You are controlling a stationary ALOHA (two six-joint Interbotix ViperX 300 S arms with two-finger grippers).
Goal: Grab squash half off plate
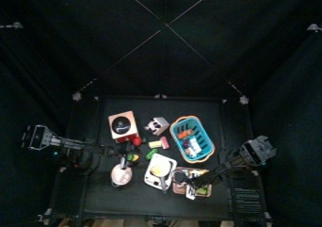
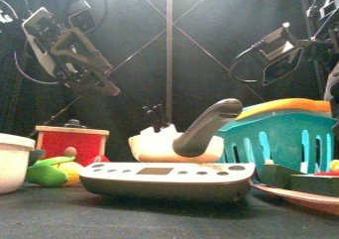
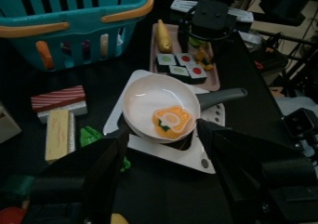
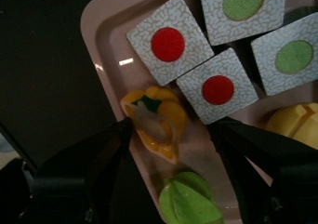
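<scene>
We see the squash half (image 4: 159, 125) on the plate (image 4: 106, 42) between our right gripper's (image 4: 168, 149) wide-open, empty jaws.

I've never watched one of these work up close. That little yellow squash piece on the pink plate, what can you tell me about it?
The squash half is a small toy-like piece, yellow-orange and glossy like plastic, with a green stem spot at one end and a paler flat face turned up. It lies on the pink plate, beside square tiles bearing red and green dots, with a green piece nearby. The right gripper hovers over it, jaws wide open on either side; nothing grips it yet.
</scene>
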